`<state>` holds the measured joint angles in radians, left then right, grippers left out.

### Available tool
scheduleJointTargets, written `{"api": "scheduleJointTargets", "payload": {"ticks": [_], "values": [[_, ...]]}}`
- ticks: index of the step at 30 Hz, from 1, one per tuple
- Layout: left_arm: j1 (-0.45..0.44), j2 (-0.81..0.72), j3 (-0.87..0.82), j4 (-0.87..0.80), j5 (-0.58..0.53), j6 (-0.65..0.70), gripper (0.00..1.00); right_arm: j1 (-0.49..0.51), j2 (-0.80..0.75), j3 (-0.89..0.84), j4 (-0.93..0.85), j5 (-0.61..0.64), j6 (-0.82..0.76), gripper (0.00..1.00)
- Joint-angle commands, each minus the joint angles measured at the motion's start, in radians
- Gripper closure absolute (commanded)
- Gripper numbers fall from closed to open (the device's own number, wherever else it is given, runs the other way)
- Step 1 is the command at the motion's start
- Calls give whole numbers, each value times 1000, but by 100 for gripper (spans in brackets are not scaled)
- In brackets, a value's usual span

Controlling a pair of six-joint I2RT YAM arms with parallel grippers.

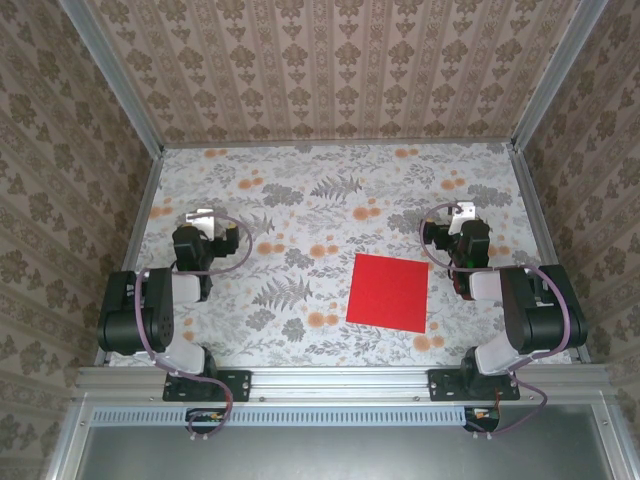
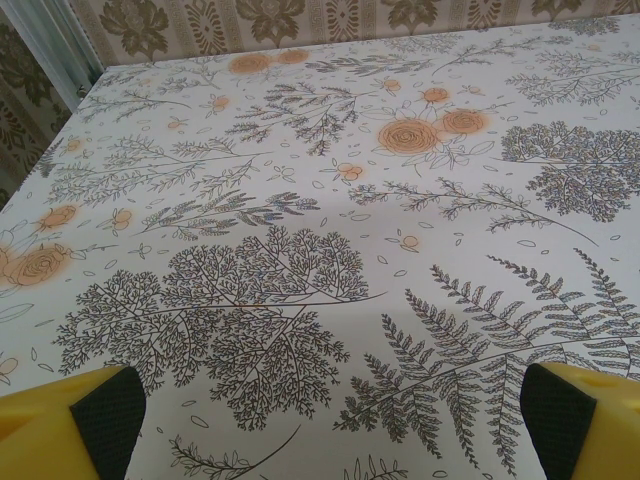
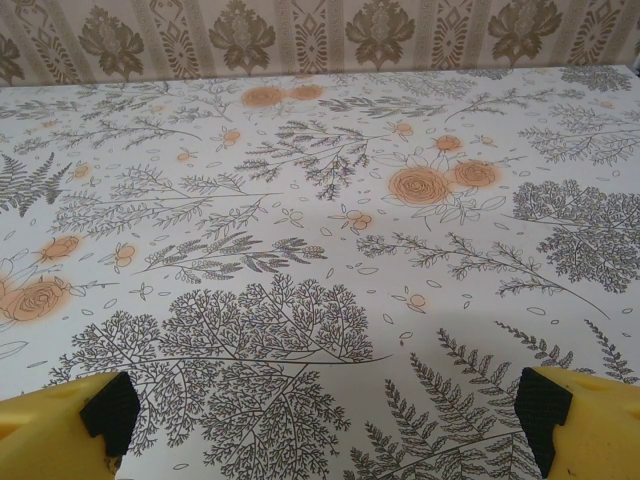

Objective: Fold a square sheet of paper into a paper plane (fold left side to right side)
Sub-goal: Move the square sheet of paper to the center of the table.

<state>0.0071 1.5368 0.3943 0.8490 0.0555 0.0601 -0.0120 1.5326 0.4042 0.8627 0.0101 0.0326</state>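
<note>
The square sheet of paper [image 1: 388,292] is bright red and lies flat on the flowered tablecloth, right of centre, slightly turned, with no crease that I can see. The paper plane is out of view. My left gripper [image 1: 204,218] hovers over the left part of the table, far from the sheet, open and empty. My right gripper [image 1: 461,213] is just up and to the right of the sheet, apart from it, and is also open. In the left wrist view the left gripper [image 2: 335,420] spans bare cloth between its yellow fingers [image 2: 50,425]. The right gripper [image 3: 327,410] does the same.
The table [image 1: 300,190] is covered in a cloth printed with grey ferns and orange flowers. Aluminium rails [image 1: 140,200] and wallpapered walls [image 1: 330,70] close it in on the left, the right and at the back. The arm bases [image 1: 200,385] stand on the near edge.
</note>
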Motion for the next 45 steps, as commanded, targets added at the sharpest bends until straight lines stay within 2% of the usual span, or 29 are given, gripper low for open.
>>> {"api": "scheduleJointTargets", "payload": {"ticks": [1, 3, 5, 7, 9, 11, 15, 16, 20, 23, 25, 28, 31, 37, 45], "values": [[-7, -4, 10, 7, -22, -11, 0, 4, -12, 1, -12, 8, 17, 0], [-7, -45, 1, -4, -33, -14, 0, 4, -65, 18, -87, 44, 30, 0], [-15, -136, 9, -100, -60, -13, 0, 5, -164, 50, -218, 44, 26, 0], [-31, -238, 53, -269, -107, -31, 0, 7, -269, 108, -402, 54, 59, 0], [-31, -311, 136, -453, -123, -115, 0, 14, -343, 180, -592, 70, 97, 0], [-31, -339, 233, -617, -96, -217, 0, 34, -393, 251, -763, 91, 140, 0], [-42, -323, 397, -880, 54, -351, 0, 99, -459, 361, -1026, 71, 277, 0], [-52, -322, 413, -902, 108, -366, 0, 128, -469, 380, -1078, 57, 308, 0], [-117, -324, 399, -879, 197, -464, 0, 281, -458, 433, -1244, 60, 377, 0], [-175, -304, 362, -823, 221, -521, 0, 404, -381, 480, -1391, 82, 419, 0], [-208, -275, 366, -819, 217, -504, 0, 485, -304, 502, -1486, 96, 437, 0], [-232, -233, 409, -866, 190, -475, 0, 570, -177, 538, -1565, 135, 423, 0], [-240, -221, 426, -875, 185, -466, 0, 608, -48, 579, -1603, 136, 401, 0], [-242, -230, 429, -896, 157, -452, 0, 615, 89, 591, -1578, 93, 380, 1], [-242, -258, 430, -925, 114, -438, 0, 626, 194, 626, -1561, 49, 372, 7]]}}
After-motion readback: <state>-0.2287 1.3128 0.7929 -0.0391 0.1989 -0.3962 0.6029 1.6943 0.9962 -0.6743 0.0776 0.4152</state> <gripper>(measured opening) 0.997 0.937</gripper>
